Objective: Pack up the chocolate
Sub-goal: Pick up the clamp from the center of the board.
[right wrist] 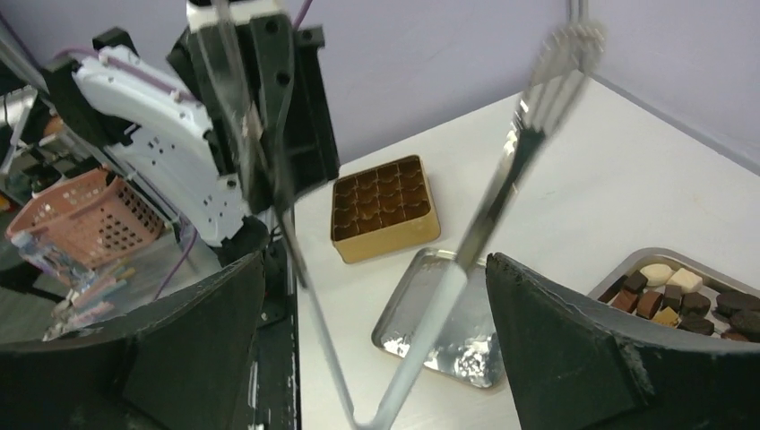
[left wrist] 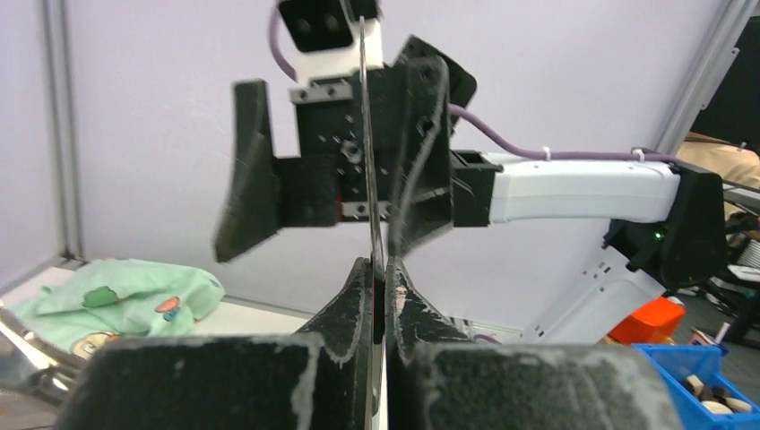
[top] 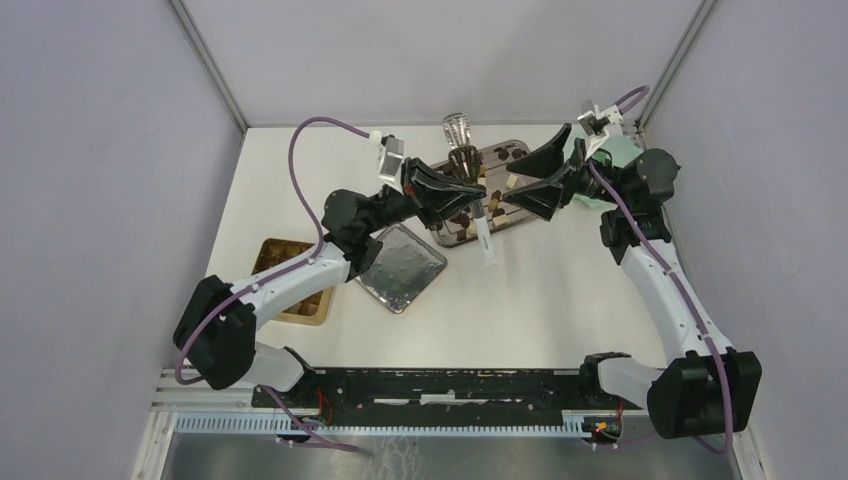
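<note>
Several chocolate pieces (top: pixel 514 153), dark, light brown and cream, lie in a steel tray (top: pixel 522 215) at the back; they also show in the right wrist view (right wrist: pixel 674 291). My left gripper (top: pixel 472 194) is shut on one arm of the long silver tongs (top: pixel 486 238), seen edge-on between its fingers (left wrist: pixel 377 279). My right gripper (top: pixel 513 185) is open; the tongs (right wrist: pixel 502 193) stand in a V just ahead of its fingertips (right wrist: pixel 376 269) without touching them. The gold gridded tin (right wrist: pixel 385 209) sits at the left (top: pixel 283 255), partly under my left arm.
A flat silver lid (top: pixel 403 265) lies between the tin and the tray, also in the right wrist view (right wrist: pixel 445 315). A green cloth (top: pixel 612 158) sits at the back right corner (left wrist: pixel 116 291). Walls close three sides of the table.
</note>
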Available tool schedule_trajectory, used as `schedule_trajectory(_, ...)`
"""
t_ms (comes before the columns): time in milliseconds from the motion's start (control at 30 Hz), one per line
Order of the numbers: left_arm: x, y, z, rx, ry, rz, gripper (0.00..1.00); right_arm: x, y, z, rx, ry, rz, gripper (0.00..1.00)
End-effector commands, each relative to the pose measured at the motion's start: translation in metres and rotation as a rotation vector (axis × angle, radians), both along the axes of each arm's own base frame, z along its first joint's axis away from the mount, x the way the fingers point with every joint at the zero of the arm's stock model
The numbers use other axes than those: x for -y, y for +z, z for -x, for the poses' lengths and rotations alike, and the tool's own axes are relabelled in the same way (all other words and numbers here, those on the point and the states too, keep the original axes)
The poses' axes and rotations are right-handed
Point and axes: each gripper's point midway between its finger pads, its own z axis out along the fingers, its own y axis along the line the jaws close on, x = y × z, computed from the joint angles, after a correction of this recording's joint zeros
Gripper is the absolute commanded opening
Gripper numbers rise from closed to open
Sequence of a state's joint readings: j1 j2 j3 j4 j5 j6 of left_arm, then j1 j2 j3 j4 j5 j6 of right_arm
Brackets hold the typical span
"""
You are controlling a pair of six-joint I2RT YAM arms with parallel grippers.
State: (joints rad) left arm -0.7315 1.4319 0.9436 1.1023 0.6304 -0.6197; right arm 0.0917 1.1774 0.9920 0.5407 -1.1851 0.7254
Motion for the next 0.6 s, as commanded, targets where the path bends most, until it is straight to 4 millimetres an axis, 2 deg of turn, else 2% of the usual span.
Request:
schedule_trajectory(0,-0.03,0.043,0.013,0.082,0.026,0.105,0.02,-0.002,-0.007,0.034,0.145,0.103,0.059,0.98)
schedule_trajectory(133,-0.033,0.048,0.011,0.095,0.056,0.1,0.02,-0.005,-0.015,0.055,0.244,0.137,0.092,0.98)
schedule_trajectory(233,-0.034,0.056,0.009,0.103,0.072,0.107,0.02,-0.01,-0.025,0.059,0.288,0.144,0.142,0.98)
schedule_trajectory(333,-0.036,0.065,0.01,0.116,0.073,0.12,0.02,-0.013,-0.037,0.053,0.264,0.128,0.184,0.98)
schedule_trajectory(567,-0.041,0.085,0.018,0.148,0.066,0.159,0.02,-0.022,-0.044,0.039,0.164,0.051,0.16,0.98)
